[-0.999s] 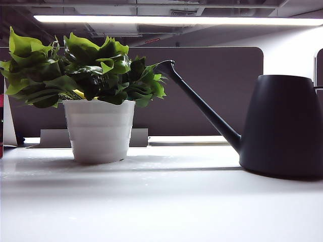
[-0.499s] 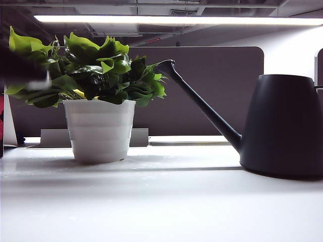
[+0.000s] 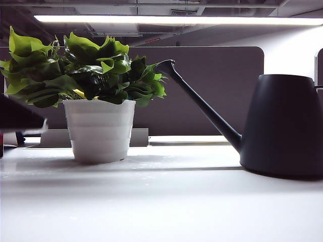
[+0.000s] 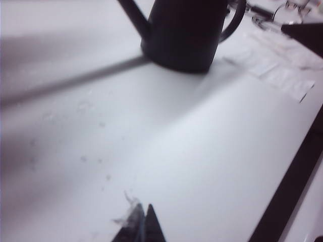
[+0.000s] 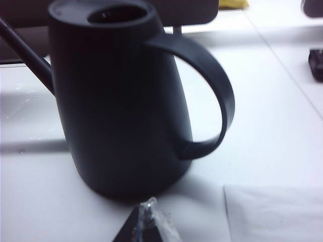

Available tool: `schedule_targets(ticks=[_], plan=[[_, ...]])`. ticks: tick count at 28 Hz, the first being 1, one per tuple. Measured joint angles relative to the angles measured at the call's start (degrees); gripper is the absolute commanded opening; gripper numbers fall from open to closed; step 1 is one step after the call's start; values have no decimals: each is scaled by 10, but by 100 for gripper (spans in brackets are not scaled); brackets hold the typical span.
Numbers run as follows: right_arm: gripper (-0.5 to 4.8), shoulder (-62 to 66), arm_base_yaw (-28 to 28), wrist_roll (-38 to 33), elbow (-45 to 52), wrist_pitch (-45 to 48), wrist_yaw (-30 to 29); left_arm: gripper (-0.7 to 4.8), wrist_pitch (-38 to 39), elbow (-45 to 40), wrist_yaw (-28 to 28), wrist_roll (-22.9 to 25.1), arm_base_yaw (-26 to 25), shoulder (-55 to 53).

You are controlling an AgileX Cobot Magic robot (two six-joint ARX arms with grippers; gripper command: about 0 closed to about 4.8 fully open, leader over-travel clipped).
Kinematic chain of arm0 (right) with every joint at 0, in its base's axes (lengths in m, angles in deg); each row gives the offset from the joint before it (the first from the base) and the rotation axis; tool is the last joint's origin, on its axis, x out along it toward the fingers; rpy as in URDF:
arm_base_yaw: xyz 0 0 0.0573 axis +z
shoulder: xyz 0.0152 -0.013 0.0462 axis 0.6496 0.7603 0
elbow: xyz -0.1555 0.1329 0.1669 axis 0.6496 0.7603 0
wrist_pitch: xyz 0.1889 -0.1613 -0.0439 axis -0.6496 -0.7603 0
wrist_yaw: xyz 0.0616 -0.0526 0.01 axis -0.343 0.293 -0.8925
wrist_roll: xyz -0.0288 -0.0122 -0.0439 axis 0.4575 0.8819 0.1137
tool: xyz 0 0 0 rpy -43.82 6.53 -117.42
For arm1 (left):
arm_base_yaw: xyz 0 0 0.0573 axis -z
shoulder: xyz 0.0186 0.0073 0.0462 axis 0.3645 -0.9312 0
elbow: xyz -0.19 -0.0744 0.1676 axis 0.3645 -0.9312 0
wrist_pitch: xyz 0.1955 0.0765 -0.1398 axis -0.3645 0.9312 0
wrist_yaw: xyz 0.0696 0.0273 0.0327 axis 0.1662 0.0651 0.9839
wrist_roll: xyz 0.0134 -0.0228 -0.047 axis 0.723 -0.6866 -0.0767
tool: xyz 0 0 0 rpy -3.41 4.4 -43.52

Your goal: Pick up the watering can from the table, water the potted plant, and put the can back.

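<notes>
The right gripper [image 5: 148,222] has its jaws pressed together, tips meeting in a dark point with a bit of clear wrap on them, holding nothing. It sits low over the table [image 5: 272,146], just short of the watering can [image 5: 118,96] and near the foot of its loop handle [image 5: 212,96]. The left gripper [image 4: 140,227] is likewise pinched to a point, empty, over bare tabletop and well apart from the can [image 4: 184,30], which that arm's camera sees across the table.

No brand, label or writing can be read on anything here.

Around the can: a pale sheet of paper [image 5: 275,214] lies flat beside the right gripper, and the left wrist view shows taped pale sheets [image 4: 275,70] beyond the can, plus a dark strip [image 4: 292,186] along the table's edge. A blurred dark shape [image 3: 17,118] cuts in at the left edge of the exterior view, in front of the plant's lower leaves; what it is I cannot tell. A dark partition panel [image 3: 217,85] stands behind everything.

The can is matte black, tapered, upright on the table [image 3: 161,201], with a round fill hole on top and a long thin spout [image 3: 199,103] slanting up towards the potted plant [image 3: 96,101]. The spout tip reaches close to the outer leaves. The plant is bushy, bright and dark green, in a white ribbed pot, standing apart from the can's body.
</notes>
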Motion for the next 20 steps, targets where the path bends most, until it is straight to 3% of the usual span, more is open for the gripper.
schedule_targets(ticks=[11, 16, 20], plan=[[-5, 0, 0, -49, 18, 23, 0, -3, 10, 0, -9, 0, -19, 31], [-5, 0, 0, -53, 18, 21, 0, -3, 9, 0, -76, 0, -154, 86], [-5, 0, 0, -53, 18, 21, 0, -3, 0, 2, -116, 0, -323, 112]])
